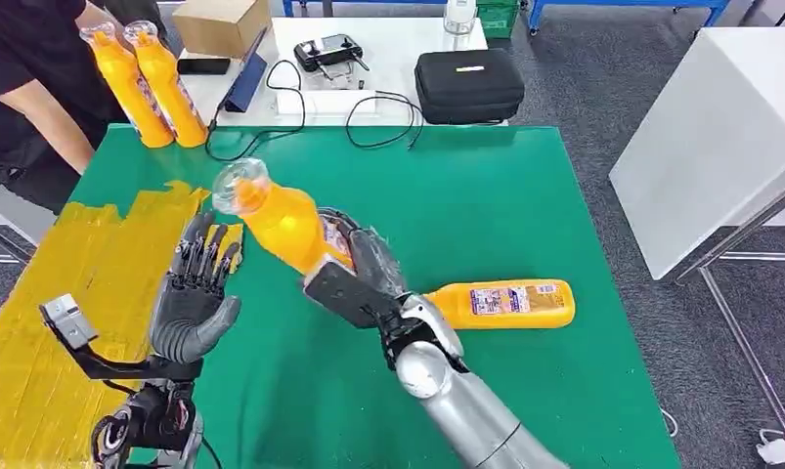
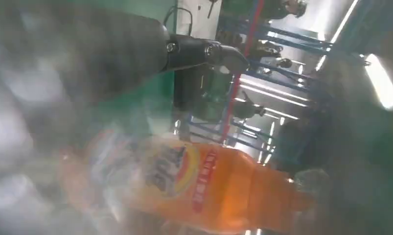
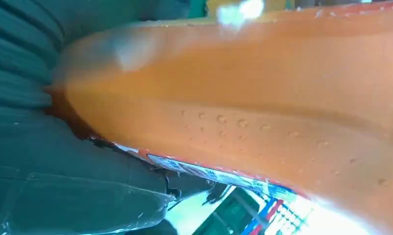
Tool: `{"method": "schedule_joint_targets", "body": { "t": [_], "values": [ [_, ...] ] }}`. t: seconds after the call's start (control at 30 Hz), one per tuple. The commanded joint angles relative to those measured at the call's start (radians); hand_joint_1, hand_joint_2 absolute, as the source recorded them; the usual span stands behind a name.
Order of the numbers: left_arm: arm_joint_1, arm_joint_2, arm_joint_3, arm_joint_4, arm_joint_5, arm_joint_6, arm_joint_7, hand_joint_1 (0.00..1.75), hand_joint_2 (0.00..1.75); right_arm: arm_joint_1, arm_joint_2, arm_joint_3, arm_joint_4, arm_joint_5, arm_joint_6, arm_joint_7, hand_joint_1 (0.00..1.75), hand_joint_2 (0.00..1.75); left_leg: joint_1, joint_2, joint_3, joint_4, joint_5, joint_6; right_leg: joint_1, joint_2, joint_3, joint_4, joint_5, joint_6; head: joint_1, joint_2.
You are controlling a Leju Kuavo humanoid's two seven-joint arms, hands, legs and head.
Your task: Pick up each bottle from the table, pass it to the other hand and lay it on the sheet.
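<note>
- Right hand (image 1: 354,278) has its fingers wrapped round the lower body of the orange bottle (image 1: 276,217), tilted in the air, cap pointing to about ten o'clock, above the green counter (image 1: 486,205).
- Left hand (image 1: 195,293) waits just beside it at nine o'clock, palm up, fingers apart, holding nothing.
- The risk: a release before the left fingers close, and the bottle drops and rolls. Droplets on its skin in the right wrist view suggest a slippery grip.
- Yellow sheet (image 1: 65,293) lies at eight o'clock; a second bottle (image 1: 505,304) lies at three o'clock.
- Left wrist view is blurred; the gap between palm and bottle is probably small, hard to judge.
</note>
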Motion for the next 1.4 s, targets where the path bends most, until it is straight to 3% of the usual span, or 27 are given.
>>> {"method": "schedule_joint_targets", "body": {
  "t": [0.03,0.5,0.77,0.97,1.4],
  "values": [
    [-0.073,0.013,0.023,0.101,-0.001,0.030,-0.001,0.00,1.75,-0.086,0.047,0.213,0.128,0.072,0.048,0.057,1.75,1.75,0.000,0.002,0.004,-0.001,-0.001,0.000,0.000,0.001,0.003,0.000,-0.001,0.000,0.000,0.000],
    [-0.071,0.014,0.042,0.106,-0.004,0.029,-0.003,0.00,1.75,-0.089,0.050,0.280,0.099,0.070,0.090,0.088,1.75,1.75,0.000,0.000,0.002,0.000,-0.001,0.000,0.000,-0.001,0.002,0.000,-0.001,0.000,0.000,0.000],
    [-0.060,0.025,0.012,0.077,0.005,0.002,0.011,0.00,1.75,-0.134,0.080,0.307,0.226,0.036,0.131,0.121,1.75,1.75,0.000,0.001,0.004,0.000,-0.001,0.000,0.000,0.000,0.004,0.000,-0.001,0.000,0.000,0.000],
    [-0.020,0.057,-0.070,0.065,0.080,-0.101,0.075,0.00,1.75,-0.178,0.098,0.302,0.324,0.035,0.155,0.121,1.75,1.75,0.000,0.000,0.003,-0.001,-0.001,0.000,0.000,-0.001,0.003,-0.001,-0.001,0.000,0.000,0.000],
    [-0.020,0.057,-0.071,0.064,0.081,-0.101,0.075,0.00,1.75,-0.179,0.100,0.302,0.324,0.035,0.155,0.121,1.75,1.75,0.000,-0.001,0.002,0.000,0.000,0.000,0.000,-0.002,0.003,0.000,-0.001,0.000,0.000,0.000]
  ]
}}
